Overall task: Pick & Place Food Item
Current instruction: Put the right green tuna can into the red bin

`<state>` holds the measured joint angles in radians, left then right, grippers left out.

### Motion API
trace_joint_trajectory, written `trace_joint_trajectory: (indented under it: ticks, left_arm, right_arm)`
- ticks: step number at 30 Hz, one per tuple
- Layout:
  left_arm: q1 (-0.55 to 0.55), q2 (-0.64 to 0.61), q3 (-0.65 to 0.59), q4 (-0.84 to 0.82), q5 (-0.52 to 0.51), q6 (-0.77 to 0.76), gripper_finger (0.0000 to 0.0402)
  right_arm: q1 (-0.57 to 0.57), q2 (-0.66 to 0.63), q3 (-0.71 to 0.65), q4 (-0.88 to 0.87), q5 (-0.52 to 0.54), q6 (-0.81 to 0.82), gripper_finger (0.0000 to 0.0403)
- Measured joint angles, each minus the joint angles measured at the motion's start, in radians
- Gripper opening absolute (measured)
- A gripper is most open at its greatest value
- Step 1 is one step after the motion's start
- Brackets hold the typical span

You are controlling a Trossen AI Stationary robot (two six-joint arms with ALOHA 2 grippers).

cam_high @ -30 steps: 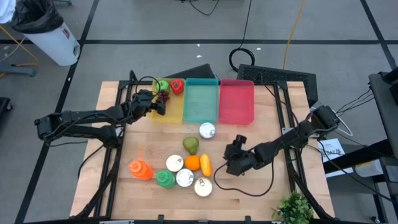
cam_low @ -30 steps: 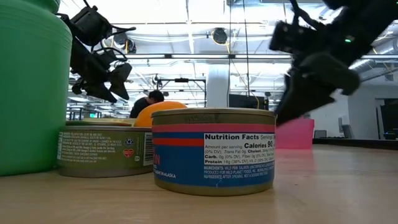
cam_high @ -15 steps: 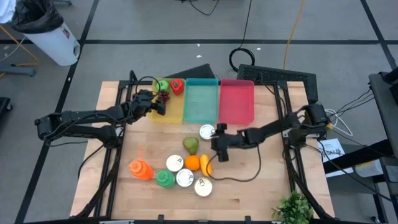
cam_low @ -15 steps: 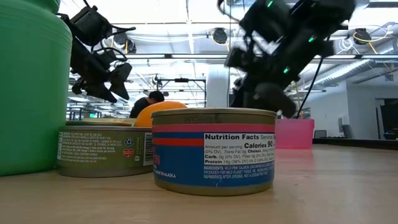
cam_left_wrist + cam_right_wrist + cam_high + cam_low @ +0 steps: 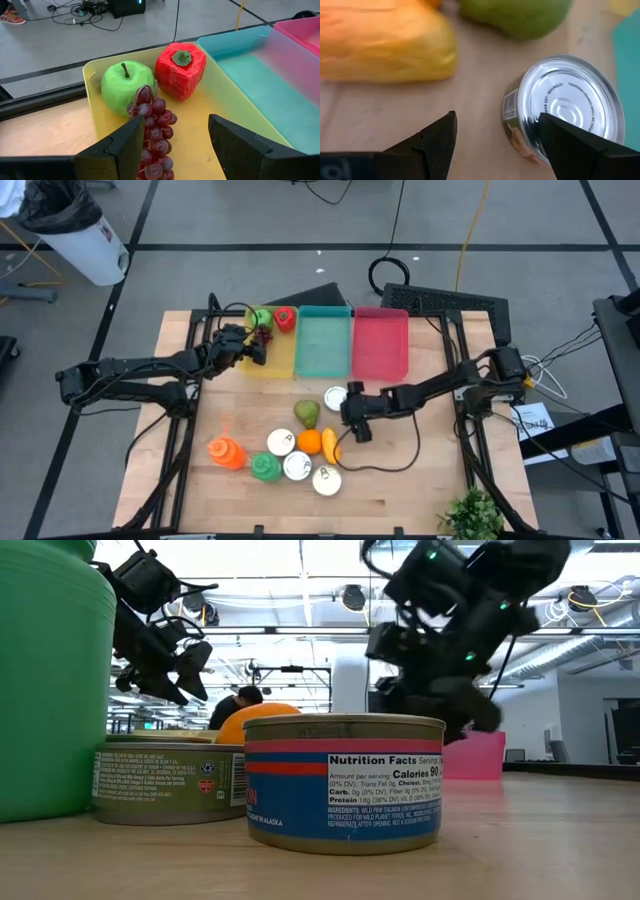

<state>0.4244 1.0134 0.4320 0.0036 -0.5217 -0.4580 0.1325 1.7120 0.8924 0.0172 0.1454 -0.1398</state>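
Right wrist view: right pincer [image 5: 495, 150] spread wide near can [image 5: 565, 107]; rigid, slick metal, grip across its sides

In the low view the green bottle [image 5: 45, 680] is cut off by the frame's edge, only part of its body showing; behind the blue-labelled can [image 5: 343, 783], the orange [image 5: 262, 716] shows only its crown, and the pink tray [image 5: 473, 756] only one corner; the right gripper [image 5: 447, 705] above that can is blurred; in the right wrist view the mango [image 5: 385, 42] and the pear [image 5: 517, 15] run off the frame.
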Motion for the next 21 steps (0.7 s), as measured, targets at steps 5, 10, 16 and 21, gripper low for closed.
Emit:
trace_joint_trajectory:
  ticks: [5,10,16,21]
  left_arm:
    - [0.000,0.000,0.000,0.000,0.000,-0.001,0.0228]
    - [0.001,0.000,0.000,0.000,0.000,-0.004,0.0228]
    - [0.001,0.000,0.000,0.000,0.000,-0.014,0.0228]
    - [0.001,0.000,0.000,0.000,0.000,-0.015,0.0228]
  right_arm:
    - [0.053,-0.030,-0.001,-0.069,-0.007,0.056,0.0263]
    - [0.098,-0.032,0.000,-0.095,-0.009,0.076,0.0263]
    - [0.140,-0.039,-0.001,-0.102,0.032,0.075,0.0263]
    - [0.155,-0.039,-0.001,-0.105,0.034,0.105,0.0263]
